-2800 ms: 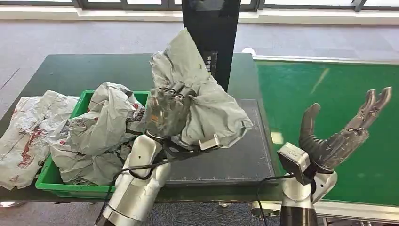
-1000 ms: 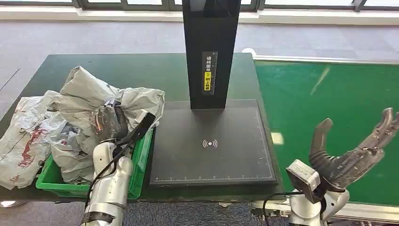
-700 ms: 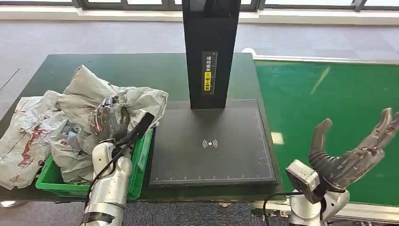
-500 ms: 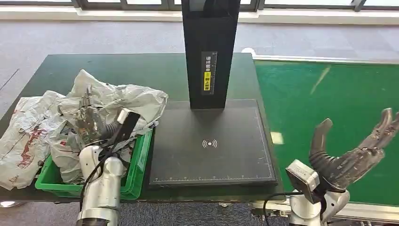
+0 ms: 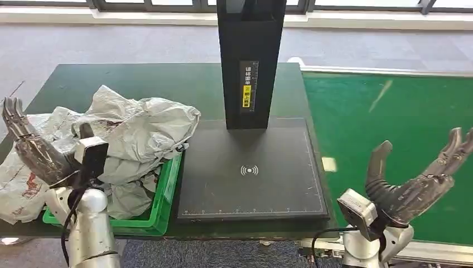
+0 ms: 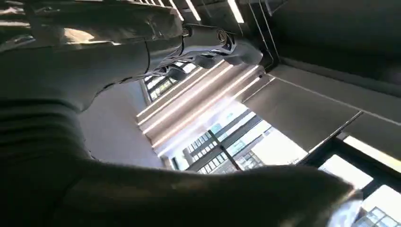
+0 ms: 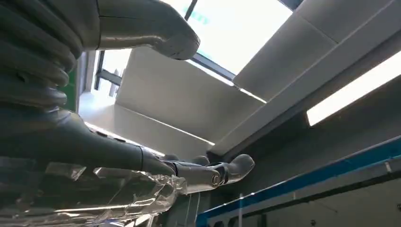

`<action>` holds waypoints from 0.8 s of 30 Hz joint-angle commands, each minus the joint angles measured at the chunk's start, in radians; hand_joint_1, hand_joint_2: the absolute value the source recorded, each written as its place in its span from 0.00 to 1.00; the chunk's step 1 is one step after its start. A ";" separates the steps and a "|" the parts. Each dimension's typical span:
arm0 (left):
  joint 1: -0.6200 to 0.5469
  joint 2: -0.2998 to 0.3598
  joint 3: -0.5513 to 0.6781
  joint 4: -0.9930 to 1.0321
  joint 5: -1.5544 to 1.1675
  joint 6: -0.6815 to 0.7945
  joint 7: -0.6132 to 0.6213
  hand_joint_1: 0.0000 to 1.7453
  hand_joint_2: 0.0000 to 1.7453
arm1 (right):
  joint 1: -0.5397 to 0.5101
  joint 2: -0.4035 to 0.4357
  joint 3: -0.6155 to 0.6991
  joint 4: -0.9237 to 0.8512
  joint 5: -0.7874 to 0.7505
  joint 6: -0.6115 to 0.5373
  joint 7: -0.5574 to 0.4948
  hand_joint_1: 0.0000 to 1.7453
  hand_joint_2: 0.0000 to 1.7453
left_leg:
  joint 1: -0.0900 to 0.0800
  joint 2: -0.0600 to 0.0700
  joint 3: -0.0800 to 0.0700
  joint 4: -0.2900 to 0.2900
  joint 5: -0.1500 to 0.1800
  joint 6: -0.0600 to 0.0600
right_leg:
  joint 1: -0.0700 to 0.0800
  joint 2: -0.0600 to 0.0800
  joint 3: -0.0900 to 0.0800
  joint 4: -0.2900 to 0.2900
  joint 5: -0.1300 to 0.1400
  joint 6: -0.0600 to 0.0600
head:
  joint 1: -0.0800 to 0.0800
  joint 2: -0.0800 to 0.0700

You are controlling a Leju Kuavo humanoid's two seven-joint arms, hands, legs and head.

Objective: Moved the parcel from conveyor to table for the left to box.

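Left hand (image 5: pixel 33 151) raised, fingers spread, holding nothing, beside green bin (image 5: pixel 162 192). Right hand (image 5: pixel 415 181) likewise splayed, palm up, over green conveyor (image 5: pixel 385 111). Crumpled grey plastic parcel (image 5: pixel 139 131) lies atop heap in bin. Dark green table (image 5: pixel 167 84), black scanner pad (image 5: pixel 251 167), grey carpet.

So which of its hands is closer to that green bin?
The left hand hovers open right beside the green bin, over its parcels. The right hand is open far across, above the conveyor.
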 commanded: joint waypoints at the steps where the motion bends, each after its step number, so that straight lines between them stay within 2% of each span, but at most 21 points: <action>1: 0.048 -0.008 0.040 -0.046 0.214 -0.003 -0.120 0.00 0.00 | 0.011 0.040 -0.061 0.058 0.000 0.000 0.000 0.00 1.00 | 0.001 0.002 0.006 -0.003 -0.001 0.000 | 0.001 0.002 0.005 -0.003 0.000 -0.001 | 0.000 0.000; 12: 0.050 -0.008 0.038 -0.052 0.218 -0.003 -0.120 0.00 0.00 | 0.014 0.040 -0.060 0.056 0.000 0.000 0.000 0.00 1.00 | 0.000 0.001 0.005 -0.003 -0.001 0.000 | 0.000 0.001 0.005 -0.003 -0.001 0.000 | 0.000 0.000; 13: 0.065 -0.008 0.006 -0.075 0.267 -0.003 -0.120 0.00 0.00 | 0.015 0.039 -0.059 0.056 -0.001 0.000 0.000 0.00 1.00 | 0.000 0.001 0.005 -0.003 -0.001 0.000 | 0.001 0.001 0.005 -0.003 -0.001 -0.001 | 0.000 0.000; 14: 0.093 -0.008 -0.064 -0.129 0.276 -0.003 -0.055 0.00 0.00 | 0.011 0.036 -0.054 0.052 -0.009 0.000 0.000 0.00 1.00 | 0.000 0.001 0.006 -0.003 -0.001 0.001 | 0.001 0.001 0.006 -0.004 -0.001 -0.001 | 0.000 0.000; 15: 0.107 -0.008 -0.090 -0.092 0.368 -0.003 -0.120 0.00 0.00 | 0.020 0.036 -0.057 0.056 -0.006 0.000 0.000 0.00 1.00 | 0.001 0.000 0.004 -0.002 -0.001 0.000 | 0.001 0.000 0.004 -0.002 -0.001 0.000 | 0.000 0.000; 16: 0.128 -0.008 -0.196 -0.091 0.439 -0.003 -0.120 0.00 0.00 | 0.035 0.028 -0.044 0.047 -0.019 0.000 0.000 0.00 1.00 | 0.001 0.000 0.004 -0.001 -0.001 0.001 | 0.001 0.000 0.004 -0.002 -0.001 0.000 | 0.000 0.000; 17: 0.151 -0.008 -0.282 -0.089 0.498 -0.003 -0.120 0.00 1.00 | 0.046 0.026 -0.028 0.041 -0.029 0.000 0.000 0.00 1.00 | 0.001 0.000 0.007 -0.003 -0.002 0.001 | 0.001 0.000 0.008 -0.004 -0.002 -0.001 | 0.000 0.000; 18: 0.168 -0.008 -0.322 -0.094 0.525 -0.003 -0.120 0.00 1.00 | 0.051 0.017 -0.014 0.047 -0.040 0.000 0.000 0.00 1.00 | 0.001 -0.004 0.005 -0.003 -0.001 0.001 | 0.001 -0.004 0.007 -0.004 -0.002 0.000 | 0.000 0.000; 19: 0.186 -0.008 -0.478 -0.059 0.602 -0.003 -0.120 0.00 1.00 | 0.071 -0.005 0.031 0.065 -0.067 0.000 0.000 0.00 1.00 | 0.000 -0.006 0.003 -0.002 0.000 0.001 | 0.001 -0.005 0.005 -0.003 -0.002 0.000 | 0.000 0.000; 20: 0.190 -0.007 -0.521 -0.047 0.678 -0.098 -0.120 0.00 1.00 | 0.085 -0.027 0.074 0.085 -0.105 0.025 0.000 0.00 1.00 | 0.000 -0.007 0.003 -0.002 0.000 0.001 | 0.001 -0.007 0.005 -0.003 -0.002 0.000 | 0.000 0.000; 21: 0.191 -0.008 -0.535 -0.034 0.756 -0.242 -0.120 0.00 1.00 | 0.094 -0.039 0.107 0.085 -0.159 0.130 0.000 0.00 1.00 | 0.001 -0.011 0.004 -0.003 0.000 0.001 | 0.001 -0.011 0.008 -0.005 -0.003 0.001 | 0.000 0.000; 24: 0.199 -0.008 -0.604 0.008 0.854 -0.560 -0.120 0.00 1.00 | 0.082 -0.057 0.238 0.116 -0.267 0.360 0.000 0.00 1.00 | 0.001 -0.007 0.006 -0.004 0.000 0.001 | 0.001 -0.007 0.008 -0.007 -0.001 0.001 | -0.001 0.000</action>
